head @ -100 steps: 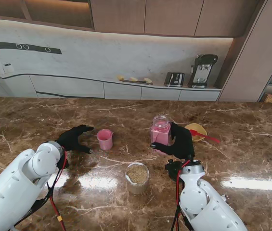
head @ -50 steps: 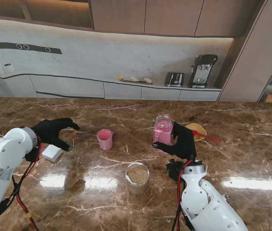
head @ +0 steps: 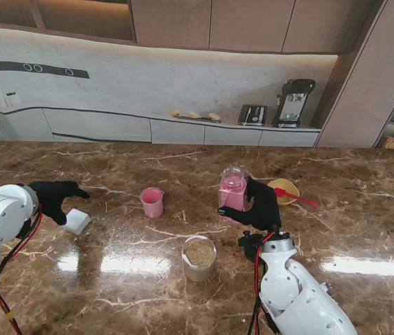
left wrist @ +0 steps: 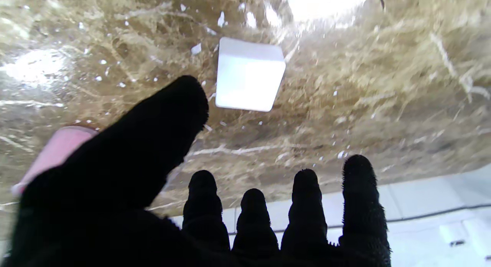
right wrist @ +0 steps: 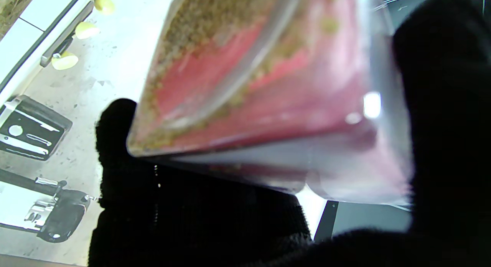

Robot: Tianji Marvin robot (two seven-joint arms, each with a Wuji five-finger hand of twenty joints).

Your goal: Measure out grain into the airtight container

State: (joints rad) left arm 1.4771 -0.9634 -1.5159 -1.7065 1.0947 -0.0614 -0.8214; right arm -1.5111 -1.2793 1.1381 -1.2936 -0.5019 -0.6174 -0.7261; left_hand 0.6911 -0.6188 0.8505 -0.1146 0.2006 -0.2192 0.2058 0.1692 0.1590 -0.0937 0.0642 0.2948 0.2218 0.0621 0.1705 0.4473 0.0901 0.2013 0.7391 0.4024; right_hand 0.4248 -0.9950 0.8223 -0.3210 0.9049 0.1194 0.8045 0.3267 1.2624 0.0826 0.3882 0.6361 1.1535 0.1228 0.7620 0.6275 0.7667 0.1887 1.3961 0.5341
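Gripping the jar (head: 233, 190), the right robot hand (head: 261, 206) has its black fingers wrapped round the clear glass body. The jar is held upright near the middle of the counter (head: 364, 230); its base is lifted clear of the marble. It looks pink through the glass, and the right wrist view shows brownish grain against the pink inside; its mouth appears uncovered.

Nearer to the robot, a short clear tub (head: 199, 257) holds brown grain close to its rim. Left of the jar stands a small pink cup (head: 152, 202), upright and apart from both; its contents are not visible. Just beyond the right robot hand, a yellow dish (head: 284, 188) carries a red spoon (head: 296, 197).

Far to the left, the left robot hand (head: 56, 197) hovers with fingers spread, grasping nothing, just beside a white block (head: 77, 221) lying flat on the counter. The left wrist view shows the block (left wrist: 249, 74) ahead of the fingertips (left wrist: 356, 171), untouched. It may be the jar's lid, though that is a guess.

Judging by this, the measuring seems largely done and sealing is the step in hand. Next, the left robot hand would need to close on the block, carry it over to the jar, and set it squarely on the mouth while the right robot hand steadies the glass.
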